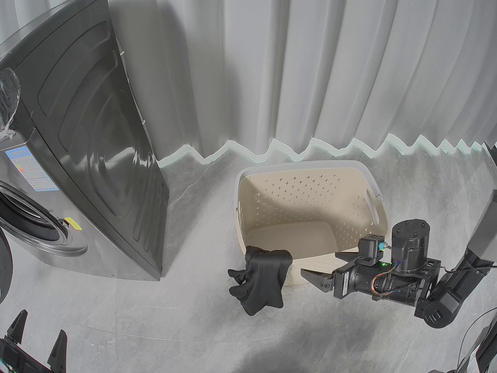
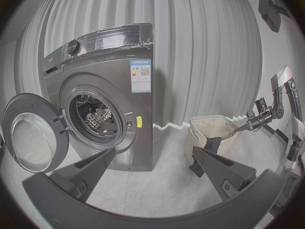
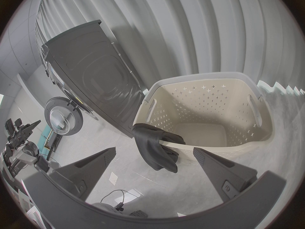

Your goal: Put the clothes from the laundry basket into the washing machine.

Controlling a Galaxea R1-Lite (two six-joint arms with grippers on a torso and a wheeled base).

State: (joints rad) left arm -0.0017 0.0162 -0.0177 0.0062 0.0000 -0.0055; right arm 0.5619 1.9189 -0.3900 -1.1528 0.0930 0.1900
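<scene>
One black cloth garment (image 1: 264,278) drapes the near rim of the cream plastic basket (image 1: 305,164); my wide-open right pincer (image 1: 319,263) should grip its top fold.

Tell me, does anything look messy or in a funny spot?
Yes. A black garment is draped over the near rim of the laundry basket. Most of it hangs down the outside instead of lying inside. Nothing else stands out.

Mock laundry corner in a lab-like room: washer (image 2: 139,134) with film (image 2: 108,38) on its top, basket (image 1: 310,198) on grey floor (image 1: 181,312), white curtain (image 1: 310,63) as backdrop, loose cable (image 3: 109,194).
</scene>
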